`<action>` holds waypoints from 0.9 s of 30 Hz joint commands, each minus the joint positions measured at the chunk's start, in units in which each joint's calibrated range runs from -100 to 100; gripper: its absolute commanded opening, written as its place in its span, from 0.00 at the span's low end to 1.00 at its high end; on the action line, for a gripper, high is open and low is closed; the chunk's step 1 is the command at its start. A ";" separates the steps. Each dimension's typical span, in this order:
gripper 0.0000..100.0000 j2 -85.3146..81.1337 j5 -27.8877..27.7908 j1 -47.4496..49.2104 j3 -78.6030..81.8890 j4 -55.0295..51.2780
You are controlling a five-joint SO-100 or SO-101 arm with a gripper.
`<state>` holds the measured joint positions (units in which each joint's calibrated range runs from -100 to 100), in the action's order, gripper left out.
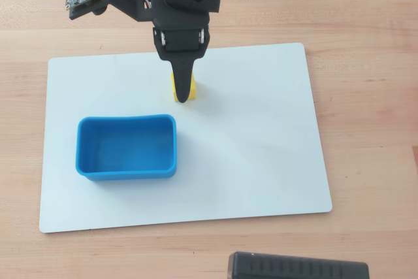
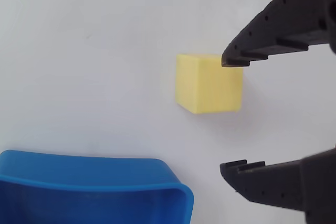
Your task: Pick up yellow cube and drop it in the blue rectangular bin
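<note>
Gripper [image 2: 233, 114] partly open above the white board [image 1: 261, 148] — the upper fingertip [image 2: 236, 59] overlaps the yellow cube [image 2: 207, 85] in the wrist view, contact unclear. The cube sits on the board just beyond the blue rectangular bin [image 1: 127, 174] — not touching it.

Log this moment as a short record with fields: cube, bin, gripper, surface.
cube: yellow cube on the white board, not yet grasped
bin: blue bin empty, on the board, apart from the cube
gripper: gripper open, over the cube; in the wrist view one fingertip overlaps the cube's corner, the other is clear of it
surface: white board lying on a wooden table
</note>
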<state>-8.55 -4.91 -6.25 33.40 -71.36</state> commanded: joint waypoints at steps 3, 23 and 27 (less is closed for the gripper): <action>0.22 -0.05 0.44 -0.35 2.51 3.57; 0.22 8.41 0.73 0.77 5.33 9.51; 0.17 8.96 0.54 1.19 5.15 9.76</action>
<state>0.32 -4.62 -6.25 38.97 -62.68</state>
